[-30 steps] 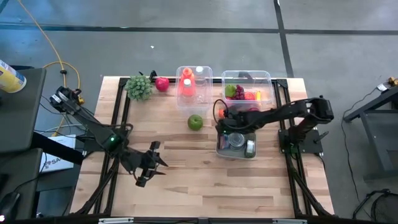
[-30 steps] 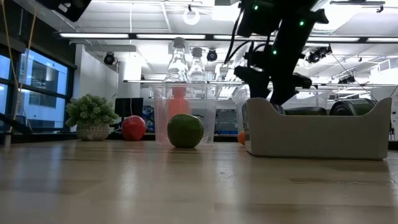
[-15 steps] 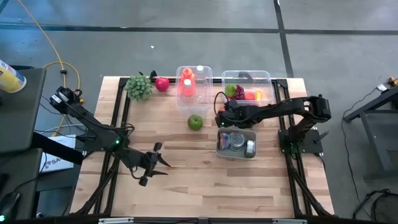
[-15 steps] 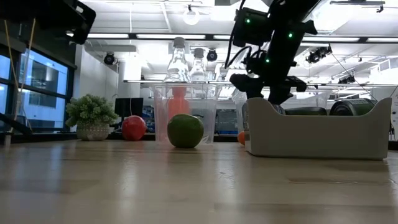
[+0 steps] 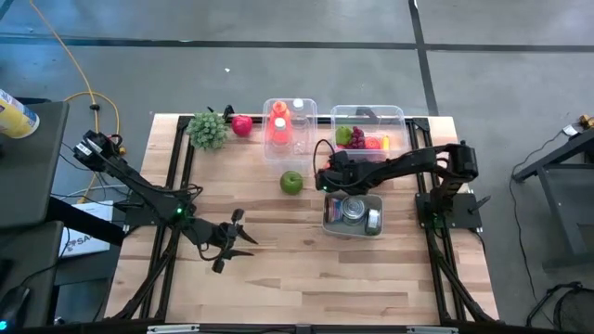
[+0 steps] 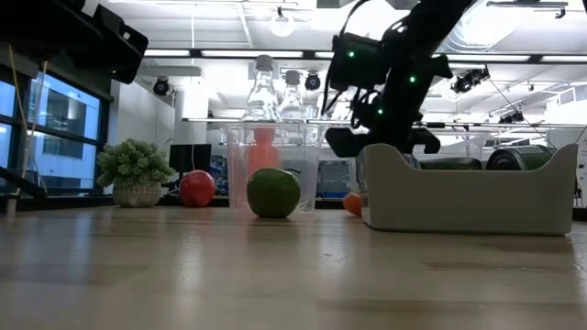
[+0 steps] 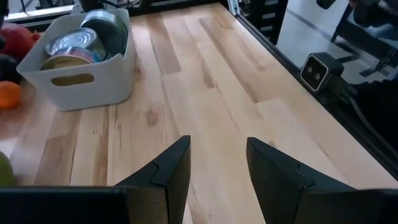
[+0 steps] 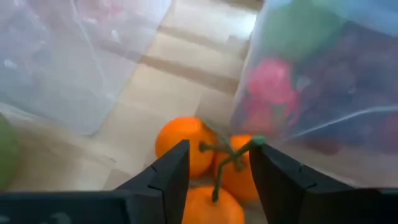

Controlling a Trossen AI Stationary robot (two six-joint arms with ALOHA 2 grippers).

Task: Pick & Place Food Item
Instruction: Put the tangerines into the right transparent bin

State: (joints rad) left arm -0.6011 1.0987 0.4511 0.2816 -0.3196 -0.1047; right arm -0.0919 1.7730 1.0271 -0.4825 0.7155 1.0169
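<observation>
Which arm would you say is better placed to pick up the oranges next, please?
The right. Its open gripper hangs directly over the oranges beside the clear bin, while the left gripper waits, open, over bare table far from them.

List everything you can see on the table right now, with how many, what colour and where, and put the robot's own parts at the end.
Green apple: one, green, table centre.
Red apple: one, red, far edge.
Potted plant: one, green, far left corner, beside the red apple.
Oranges: a cluster of three on a green stem, orange, beside the fruit bin.
Clear bin: one, transparent, far edge, holding an orange bottle.
Fruit bin: one, transparent, far right, holding mixed fruit.
Grey tub: one, right of centre, holding cans.
Left gripper: jaws open, above the near-left table.
Right gripper: jaws open, at the oranges.
</observation>
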